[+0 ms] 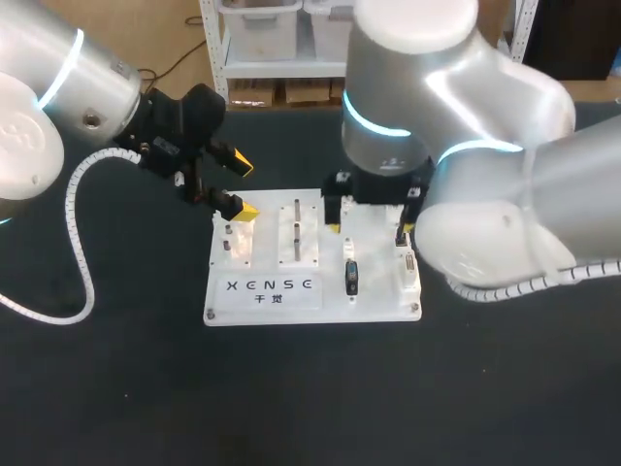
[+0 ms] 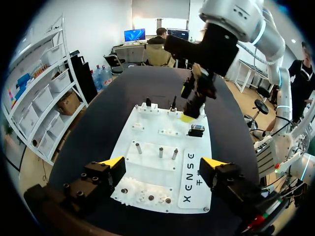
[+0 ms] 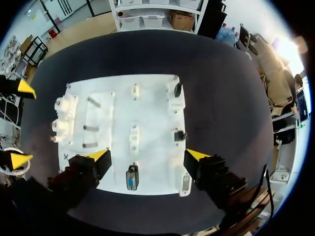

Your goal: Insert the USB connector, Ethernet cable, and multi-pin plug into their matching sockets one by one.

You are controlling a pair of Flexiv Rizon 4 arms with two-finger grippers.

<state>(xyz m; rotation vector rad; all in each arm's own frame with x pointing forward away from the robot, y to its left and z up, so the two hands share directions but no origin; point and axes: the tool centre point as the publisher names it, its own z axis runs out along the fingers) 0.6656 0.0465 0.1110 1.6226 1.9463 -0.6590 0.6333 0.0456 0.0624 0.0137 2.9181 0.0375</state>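
Scanning from my left, I find my left arm over the dark table (image 1: 107,388), with the left gripper (image 1: 243,188) hanging above the far left corner of the white board (image 1: 378,296). Its fingers are spread wide and carry nothing. In the left wrist view the left gripper (image 2: 162,164) looks along the length of the board (image 2: 152,132), and both yellow tips are clear of it.

Beneath that corner sits a raised white block (image 1: 239,243). Just to its right is a plate of short metal pegs (image 1: 296,233), all standing upright.

Further right, a black connector (image 1: 351,277) lies flat on the board. Its long axis runs from the far edge toward the near edge, parallel to the board's short sides. In the right wrist view the black connector (image 3: 132,178) shows a blue face, and I cannot tell which end is the mating end.

The right gripper (image 1: 367,229) hangs over the board's right half with its fingers parted wide, pinching nothing. From the right wrist, the right gripper (image 3: 147,156) has the black connector between its fingers, nearer the finger on the side of the board's middle.

At the board's right edge a pale multi-pin connector (image 1: 409,267) lies with its long axis along that edge. The multi-pin connector (image 3: 186,183) is just beside the other finger.
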